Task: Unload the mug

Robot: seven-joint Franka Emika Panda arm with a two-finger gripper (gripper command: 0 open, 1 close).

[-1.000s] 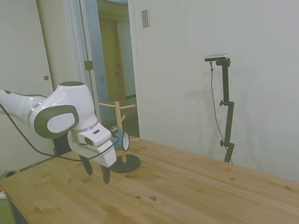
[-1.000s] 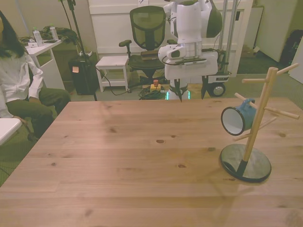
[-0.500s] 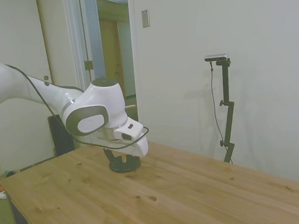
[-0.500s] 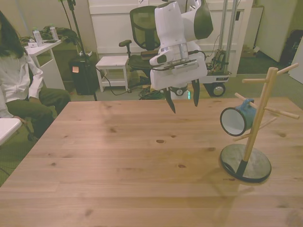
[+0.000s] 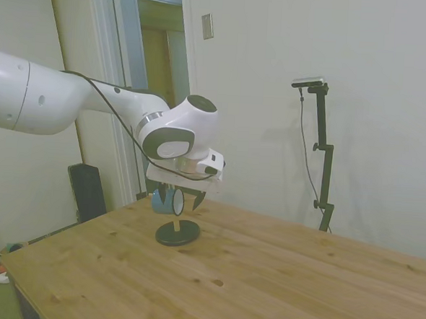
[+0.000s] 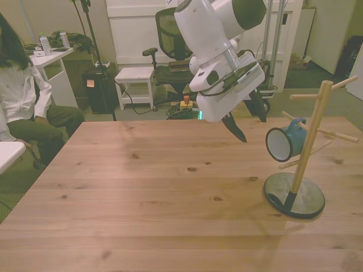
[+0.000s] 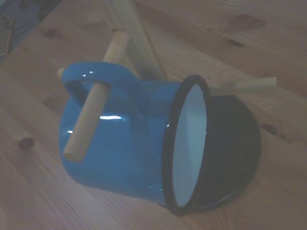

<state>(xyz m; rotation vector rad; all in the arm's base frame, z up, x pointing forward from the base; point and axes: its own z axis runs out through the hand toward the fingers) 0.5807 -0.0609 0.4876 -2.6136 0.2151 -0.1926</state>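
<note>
The light-blue mug (image 6: 286,141) with a dark rim and whitish inside hangs by its handle on a peg of a wooden mug tree (image 6: 309,144), mouth facing the front view's left. My gripper (image 6: 248,120) hovers just above and to the front view's left of the mug, tilted, open, with nothing between its fingers. The side view shows the mug (image 5: 166,200) under my wrist, above the tree's dark round base (image 5: 177,233). Seen from the wrist, the mug (image 7: 129,143) lies close below, its handle around a peg (image 7: 93,112).
The mug tree stands near the table's edge at the front view's right, with bare pegs (image 6: 346,82) sticking out above the mug. A seated person (image 6: 20,96) is beyond the table at the front view's left. An office chair (image 6: 176,34) and a stool stand behind the table.
My arm has swung from the table's far edge toward the mug tree, tilting the wrist. The gripper stayed open and now hangs beside the mug. The mug has not moved.
</note>
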